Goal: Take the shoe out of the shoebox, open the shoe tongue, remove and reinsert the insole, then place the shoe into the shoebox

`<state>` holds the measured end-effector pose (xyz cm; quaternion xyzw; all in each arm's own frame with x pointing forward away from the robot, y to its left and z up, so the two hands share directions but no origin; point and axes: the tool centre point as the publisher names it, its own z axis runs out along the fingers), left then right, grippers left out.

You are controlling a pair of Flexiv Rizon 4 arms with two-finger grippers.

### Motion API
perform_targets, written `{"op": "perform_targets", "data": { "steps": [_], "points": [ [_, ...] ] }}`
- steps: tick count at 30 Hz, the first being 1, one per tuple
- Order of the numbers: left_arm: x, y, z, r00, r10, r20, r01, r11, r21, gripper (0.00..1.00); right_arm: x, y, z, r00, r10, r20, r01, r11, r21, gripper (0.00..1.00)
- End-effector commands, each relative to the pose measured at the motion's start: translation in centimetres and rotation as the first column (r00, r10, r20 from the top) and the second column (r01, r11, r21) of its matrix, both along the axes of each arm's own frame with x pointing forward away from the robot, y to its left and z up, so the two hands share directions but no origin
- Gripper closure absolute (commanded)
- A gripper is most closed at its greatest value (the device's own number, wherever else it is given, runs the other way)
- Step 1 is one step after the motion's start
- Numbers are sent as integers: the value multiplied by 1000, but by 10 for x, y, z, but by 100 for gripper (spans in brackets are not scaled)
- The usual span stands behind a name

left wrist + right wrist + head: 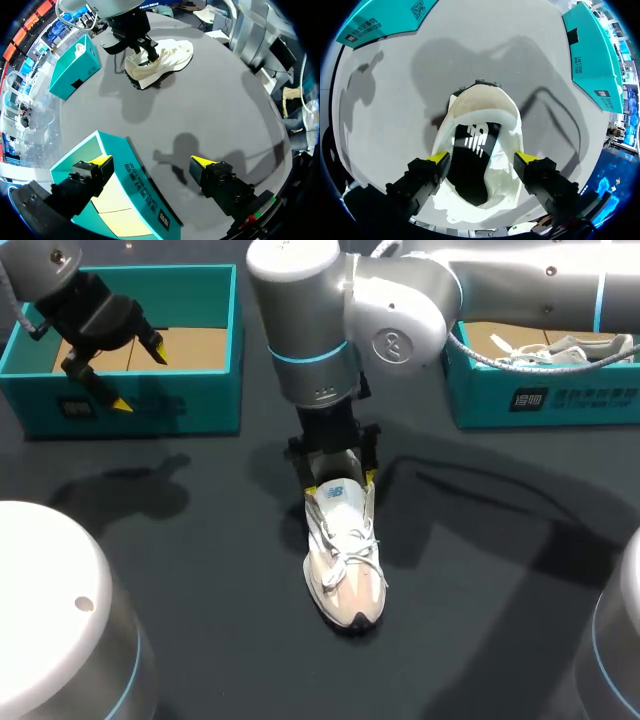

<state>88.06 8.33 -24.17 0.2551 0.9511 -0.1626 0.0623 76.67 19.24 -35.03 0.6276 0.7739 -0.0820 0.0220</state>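
Shoe (345, 570) well apart from shoeboxes (180, 405).

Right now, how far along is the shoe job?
Done: the shoe is on the table, not in a box. In hand: the right gripper is at its heel. The insole sits inside; whether it has been out, I can't tell. To do: putting the shoe into the empty box.

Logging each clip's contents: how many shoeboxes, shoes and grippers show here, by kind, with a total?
Teal shoeboxes: 2 (left shoebox, right shoebox)
White shoes: 2 (shoe on the table, second shoe in the right shoebox)
Grippers: 2 (left gripper, right gripper)
Total: 6
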Motion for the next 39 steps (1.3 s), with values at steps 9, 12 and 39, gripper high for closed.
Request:
{"op": "perform_targets", "data": {
  "steps": [9,12,39],
  "points": [
    [0,0,0,1000,-1,0,1,1000,3,0,0,9,2,999,-27,-35,25,998,-62,10],
    [0,0,0,1000,-1,0,1,1000,3,0,4,7,-3,999,-30,-42,28,998,-51,15],
    [0,0,0,1000,-1,0,1,1000,3,0,-10,6,3,996,-43,-72,42,999,-18,0]
  ]
}}
